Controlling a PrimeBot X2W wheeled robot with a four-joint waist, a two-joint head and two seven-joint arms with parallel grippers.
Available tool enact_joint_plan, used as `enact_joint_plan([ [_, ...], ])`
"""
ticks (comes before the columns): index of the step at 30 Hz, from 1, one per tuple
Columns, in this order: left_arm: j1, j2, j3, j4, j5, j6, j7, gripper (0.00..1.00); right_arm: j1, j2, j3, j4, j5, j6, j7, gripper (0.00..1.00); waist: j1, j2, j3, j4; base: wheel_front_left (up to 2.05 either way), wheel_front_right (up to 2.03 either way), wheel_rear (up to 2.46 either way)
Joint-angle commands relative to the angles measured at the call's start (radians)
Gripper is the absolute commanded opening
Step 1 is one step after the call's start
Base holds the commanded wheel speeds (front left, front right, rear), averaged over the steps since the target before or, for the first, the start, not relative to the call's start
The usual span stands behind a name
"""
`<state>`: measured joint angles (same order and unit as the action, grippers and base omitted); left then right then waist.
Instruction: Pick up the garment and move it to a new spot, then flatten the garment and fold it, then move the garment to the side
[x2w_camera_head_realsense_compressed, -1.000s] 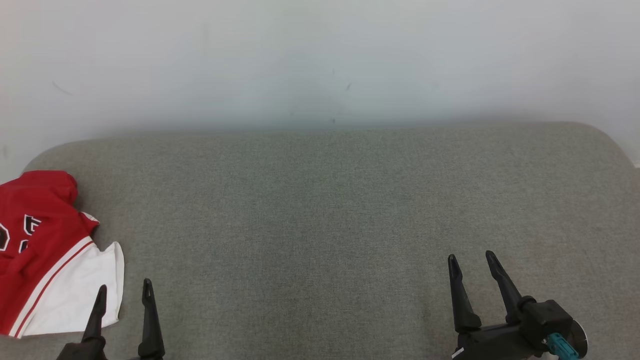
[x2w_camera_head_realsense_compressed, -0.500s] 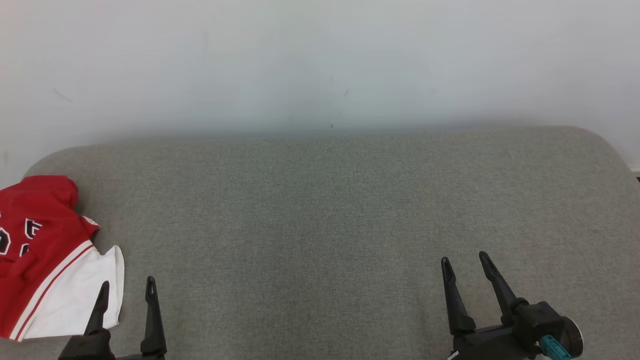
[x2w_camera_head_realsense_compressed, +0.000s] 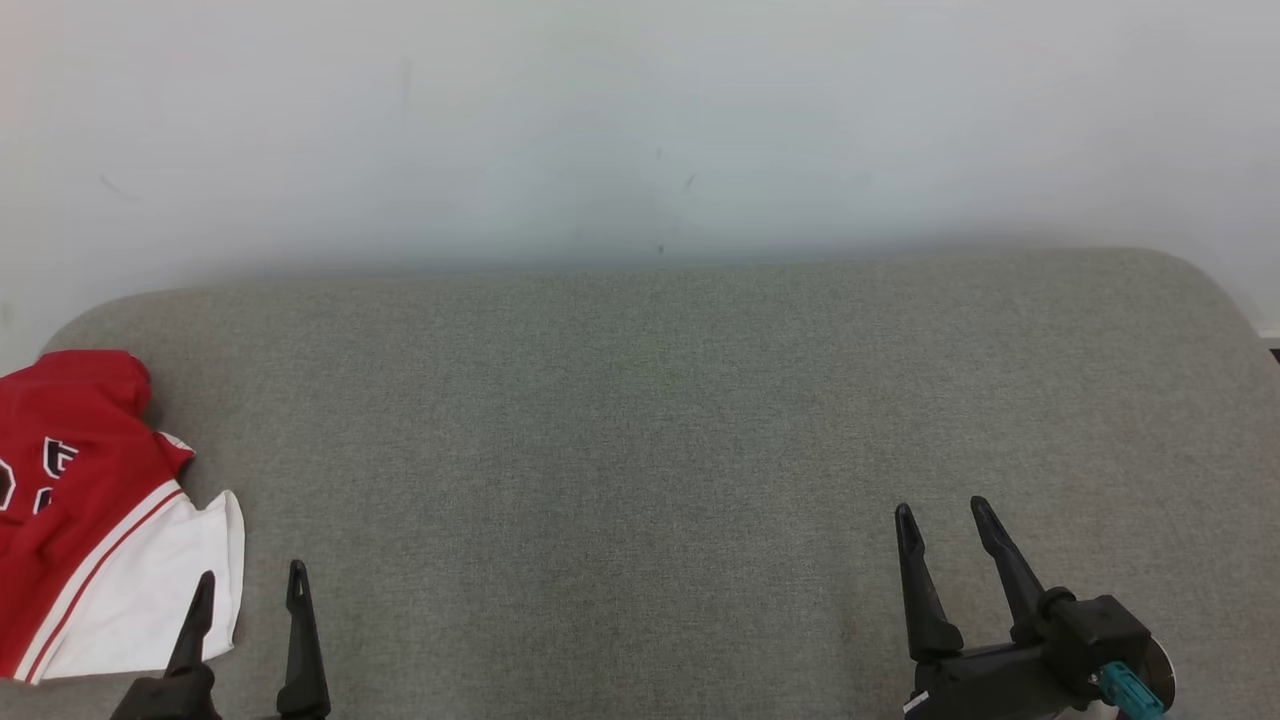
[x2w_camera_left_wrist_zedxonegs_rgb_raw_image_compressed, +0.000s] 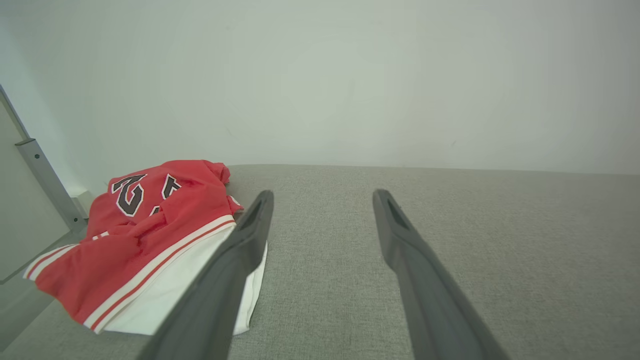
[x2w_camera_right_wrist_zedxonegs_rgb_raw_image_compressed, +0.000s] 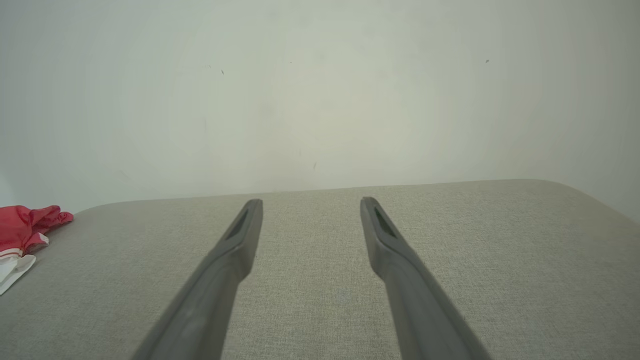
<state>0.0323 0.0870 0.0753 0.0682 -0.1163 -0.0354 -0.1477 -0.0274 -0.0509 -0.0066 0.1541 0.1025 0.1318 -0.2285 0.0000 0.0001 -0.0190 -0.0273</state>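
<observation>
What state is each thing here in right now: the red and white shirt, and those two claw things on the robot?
garment: rumpled, lying loose at the left end of the grey cushion, not held.
left gripper: open, empty, beside the garment's white edge.
right gripper: open, empty, over bare cushion far from the garment.

The garment (x2w_camera_head_realsense_compressed: 80, 520) is soft, creased cloth, red and white, matt. The cushion (x2w_camera_head_realsense_compressed: 650, 420) under it is coarse grey woven fabric, while the left pincer (x2w_camera_head_realsense_compressed: 250, 574) and right pincer (x2w_camera_head_realsense_compressed: 942, 508) look like smooth, matt dark plastic.
</observation>
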Motion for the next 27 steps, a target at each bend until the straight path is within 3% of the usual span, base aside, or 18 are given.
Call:
enact_joint_plan([
  [1, 0.007, 0.003, -0.001, -0.004, -0.006, 0.002, -0.001, 1.00, 0.010, 0.001, 0.001, -0.005, 0.003, -0.002, 0.002, 1.00, 0.0000, -0.0001, 0.000, 0.000, 0.00, 0.00, 0.00],
  [16, 0.006, 0.014, -0.006, 0.005, -0.015, 0.017, 0.000, 1.00, 0.019, 0.001, -0.001, -0.005, 0.014, -0.002, 0.002, 1.00, 0.0000, -0.0001, 0.005, 0.036, 0.00, 0.00, 0.00],
  [27, 0.022, 0.016, -0.009, 0.009, -0.018, 0.037, 0.002, 1.00, 0.034, 0.001, 0.003, 0.014, 0.024, -0.002, -0.005, 1.00, 0.0000, -0.0001, 0.002, 0.172, 0.00, 0.00, 0.00],
])
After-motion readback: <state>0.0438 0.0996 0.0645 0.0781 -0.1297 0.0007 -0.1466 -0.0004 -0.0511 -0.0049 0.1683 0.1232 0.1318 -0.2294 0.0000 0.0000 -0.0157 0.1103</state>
